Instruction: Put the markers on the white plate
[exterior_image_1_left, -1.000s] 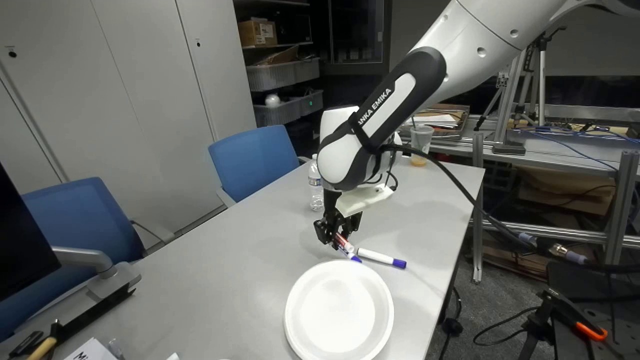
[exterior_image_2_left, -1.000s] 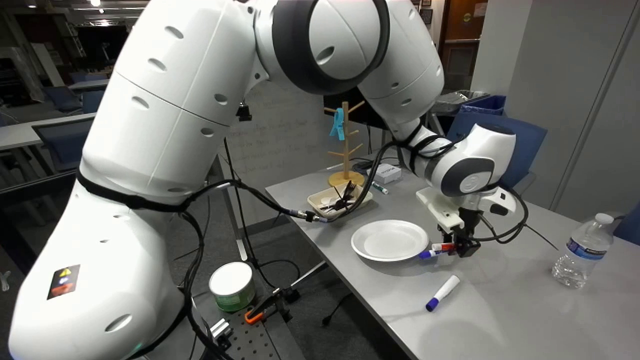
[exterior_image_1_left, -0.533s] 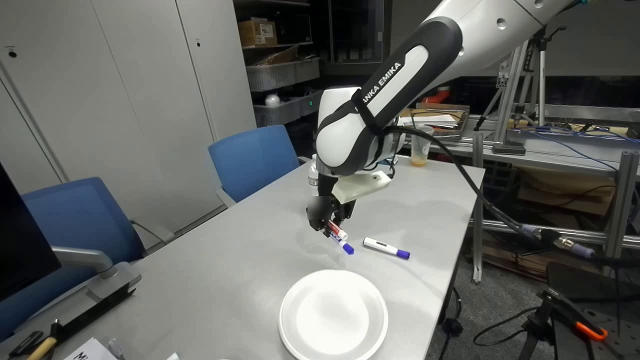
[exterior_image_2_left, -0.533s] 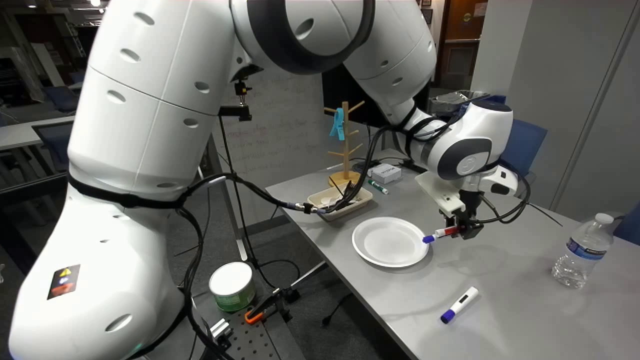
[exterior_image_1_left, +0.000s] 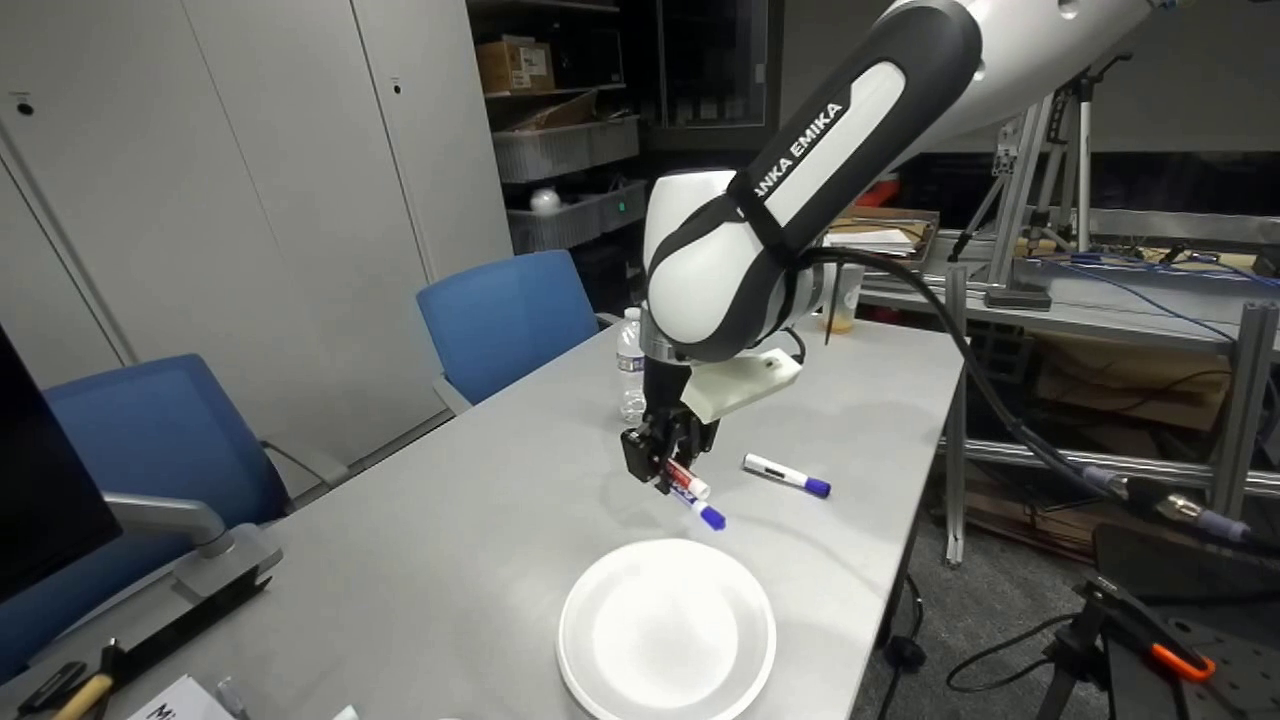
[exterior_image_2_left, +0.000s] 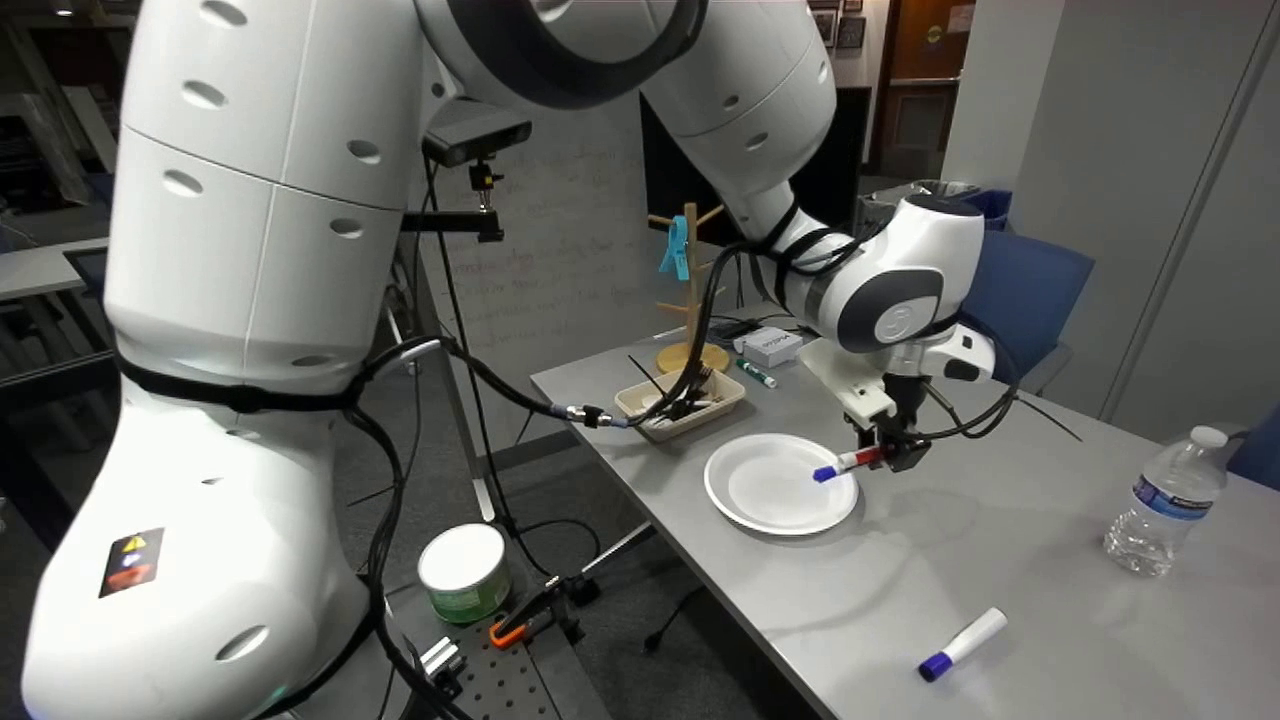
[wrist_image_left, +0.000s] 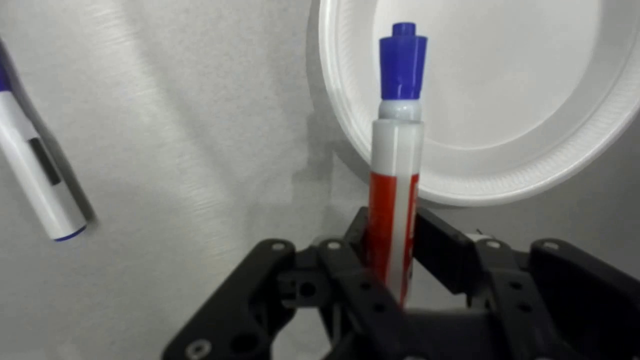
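Observation:
My gripper (exterior_image_1_left: 672, 468) is shut on two markers held together in the air. The red marker (wrist_image_left: 384, 220) is nearer the wrist camera. The blue-capped marker (wrist_image_left: 402, 70) lies under it and sticks out past its white end. Both also show in an exterior view, the red one (exterior_image_2_left: 866, 457) and the blue one (exterior_image_2_left: 826, 473). The blue cap appears over the right part of the white plate (exterior_image_2_left: 775, 490) there; the plate also fills the upper right of the wrist view (wrist_image_left: 490, 75). A further white marker with a blue cap (exterior_image_1_left: 785, 475) lies on the table, apart from the plate.
A water bottle (exterior_image_2_left: 1165, 500) stands on the table beyond the gripper. A tray of cutlery (exterior_image_2_left: 690, 425), a green marker (exterior_image_2_left: 756, 373), a white box (exterior_image_2_left: 770, 346) and a wooden stand (exterior_image_2_left: 692, 355) are beyond the plate. The table edge (exterior_image_2_left: 720, 605) runs near the plate.
My gripper rose from the table with both markers, then moved toward the plate. The loose blue-capped marker has shifted farther from the plate. The plate shifted slightly.

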